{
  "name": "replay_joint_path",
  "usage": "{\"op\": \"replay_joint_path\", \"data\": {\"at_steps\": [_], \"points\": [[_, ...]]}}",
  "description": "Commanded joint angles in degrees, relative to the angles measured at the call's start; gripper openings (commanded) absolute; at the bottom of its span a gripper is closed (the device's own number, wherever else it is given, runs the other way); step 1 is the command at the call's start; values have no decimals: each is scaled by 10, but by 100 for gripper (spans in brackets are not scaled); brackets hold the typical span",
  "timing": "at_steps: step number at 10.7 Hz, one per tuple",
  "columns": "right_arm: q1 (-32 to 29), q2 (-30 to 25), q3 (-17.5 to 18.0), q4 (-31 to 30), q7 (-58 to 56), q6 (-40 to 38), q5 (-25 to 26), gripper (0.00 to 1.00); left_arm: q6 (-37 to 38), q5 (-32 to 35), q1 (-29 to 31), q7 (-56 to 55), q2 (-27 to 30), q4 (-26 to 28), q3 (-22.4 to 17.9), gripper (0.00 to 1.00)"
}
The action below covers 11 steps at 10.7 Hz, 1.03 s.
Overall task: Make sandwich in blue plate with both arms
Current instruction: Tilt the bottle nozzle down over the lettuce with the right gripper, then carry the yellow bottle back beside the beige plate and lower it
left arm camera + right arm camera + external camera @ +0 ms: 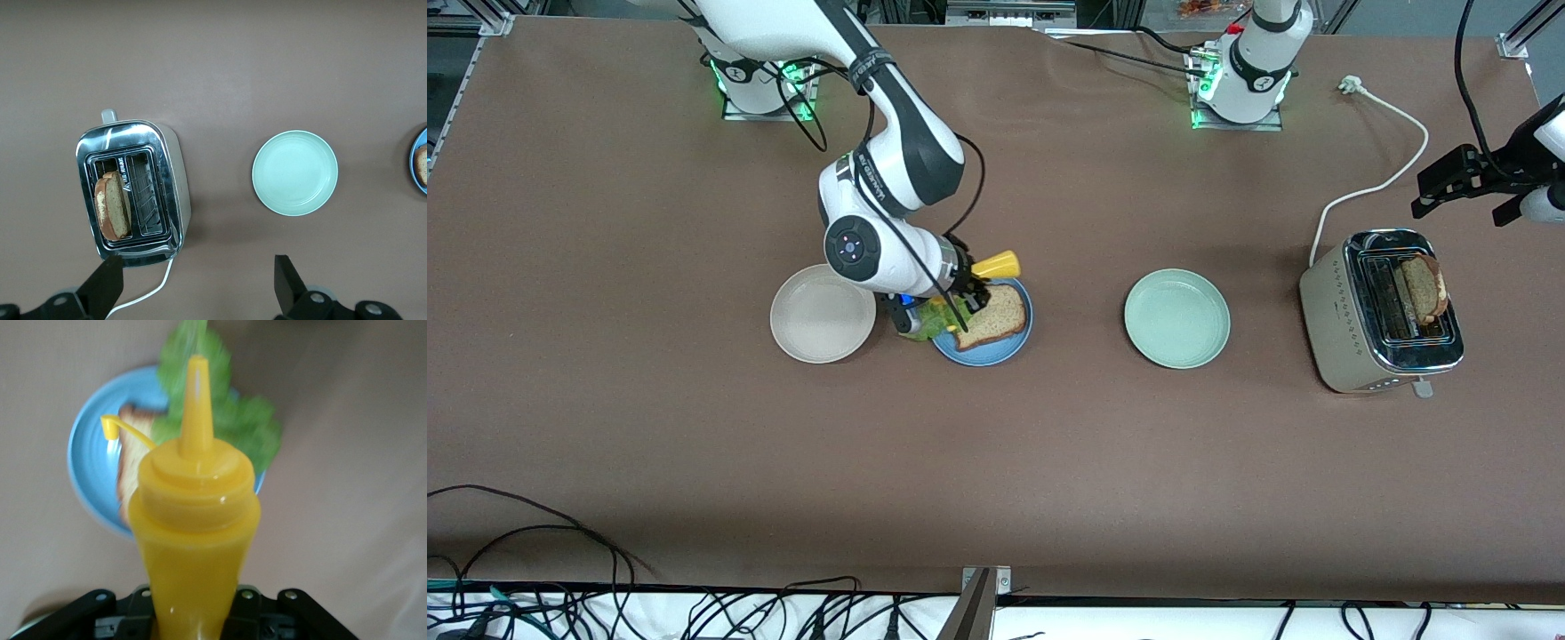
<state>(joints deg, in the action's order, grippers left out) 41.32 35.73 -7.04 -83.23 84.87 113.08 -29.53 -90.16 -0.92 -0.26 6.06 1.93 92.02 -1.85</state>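
The right gripper (971,289) sits just left of centre in the front view, over the blue plate (1009,348). Its jaws are clamped on a yellow squeeze bottle (996,264), whose body pokes out toward the upper right of the gripper. In the right wrist view the bottle (195,540) fills the middle of the frame, its nozzle pointing at the plate (93,473), with its small tethered cap (108,427) hanging off to one side.

One bread slice (996,316) lies flat on the plate. The lettuce (930,322) rests at the plate's edge toward the right arm's end of the table, partly hidden by the gripper; in the right wrist view the leaf (250,430) overlaps the slice (130,467) and hangs past the rim.

A white plate (823,314) sits just beside the blue one, at centre left. A green plate (1176,318) lies right of centre, well apart from the blue plate.

At the right of the front view stands a toaster (1334,311), with the second slice (1424,289) upright in one slot. A white cord (1383,182) runs from it toward the upper right.

The left gripper (1463,182) waits at the right edge, up in the air above the table near the toaster, jaws spread wide with nothing between them. In the left wrist view its fingertips (110,283) frame the bottom edge, with the toaster (170,193) and green plate (295,173) below.
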Motion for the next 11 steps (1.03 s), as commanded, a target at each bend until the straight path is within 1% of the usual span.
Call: {"op": "replay_joint_path", "data": {"at_steps": [1,4,5,7,10,11], "points": [[0,-34,-2,-20,4,-77,185,19,2,11,1,13,9,4,0,100],[3,-38,-1,-21,-1,-147,375,19,2,10,0,12,10,4,1,100],[3,-39,-1,-23,-11,-172,419,19,1,9,0,12,10,4,1,100],[3,-39,-1,-39,-22,-185,481,19,-1,9,0,12,14,10,1,100],[3,-40,-2,-87,-17,-188,596,19,-2,9,0,11,18,14,1,100],[3,-39,-2,-97,-13,-189,625,18,-2,9,0,11,25,22,1,100]]}}
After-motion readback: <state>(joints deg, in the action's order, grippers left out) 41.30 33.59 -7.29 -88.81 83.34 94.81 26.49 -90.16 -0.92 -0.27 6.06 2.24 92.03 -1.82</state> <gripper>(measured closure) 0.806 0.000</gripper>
